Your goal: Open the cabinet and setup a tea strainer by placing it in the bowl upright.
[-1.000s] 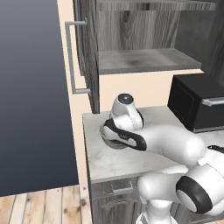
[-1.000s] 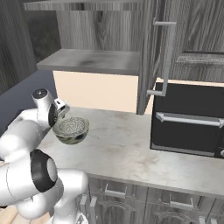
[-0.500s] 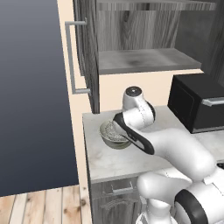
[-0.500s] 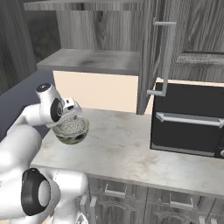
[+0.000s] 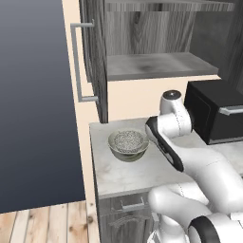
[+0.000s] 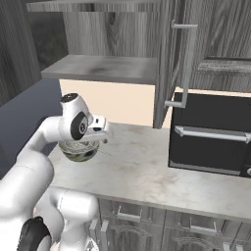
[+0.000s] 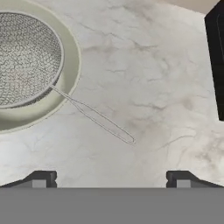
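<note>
The cabinet point(image 5: 156, 66) stands open, its door point(image 5: 95, 61) swung out to the left and the other door point(image 6: 166, 59) to the right. On the counter below, the pale bowl point(image 5: 128, 153) point(image 6: 78, 153) point(image 7: 72, 65) holds the tea strainer point(image 5: 128, 140) point(image 7: 26, 57), mesh cup upward. The strainer's thin wire handle point(image 7: 105, 124) reaches over the rim onto the marble. My gripper point(image 7: 110, 179) point(image 6: 100, 135) is open, hovering just right of the bowl above bare counter, with nothing between its fingers.
A black microwave-like box point(image 5: 218, 114) point(image 6: 211, 132) point(image 7: 216, 57) stands on the counter point(image 6: 147, 171) to the right. The counter's left edge is close to the bowl, with a dark wall point(image 5: 33, 95) beyond. Grey drawers point(image 6: 127, 215) sit below.
My hand has risen off the bowl and shifted right, uncovering the strainer, which stays in the bowl. The jaws have stayed open.
</note>
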